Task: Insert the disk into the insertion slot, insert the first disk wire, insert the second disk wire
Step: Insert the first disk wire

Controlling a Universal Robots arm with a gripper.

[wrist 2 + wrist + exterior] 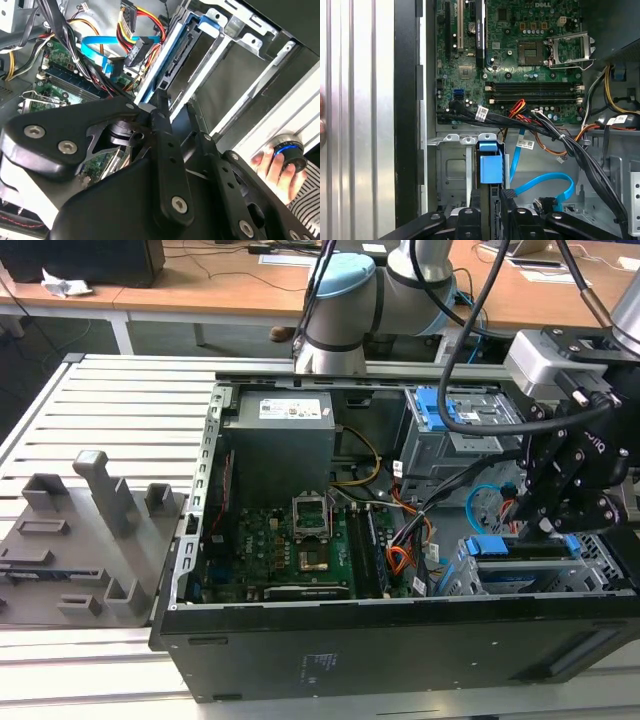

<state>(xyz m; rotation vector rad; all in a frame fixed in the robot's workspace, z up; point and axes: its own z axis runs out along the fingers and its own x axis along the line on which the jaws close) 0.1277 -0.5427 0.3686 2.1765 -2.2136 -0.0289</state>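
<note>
The disk (490,167), edge-on with its bright blue caddy, stands in the insertion slot (451,170), the low silver cage at the case's corner. My gripper (490,212) is shut on the disk's outer end, one finger on each face; it is also seen in the second wrist view (175,107) and in the exterior view (548,530). The disk (187,60) runs down between the slot's walls (250,30). The first disk wire (135,22), red, orange and black, lies loose beside the slot with its black plug free. The second disk wire (545,182) curls in a light blue loop nearby.
A taller grey cage with a blue latch (450,415) stands behind the slot. The motherboard (280,540) and power supply (280,435) fill the case's middle. A black cable bundle (560,142) crosses near the slot. A hand (267,162) holds a round knob outside the case.
</note>
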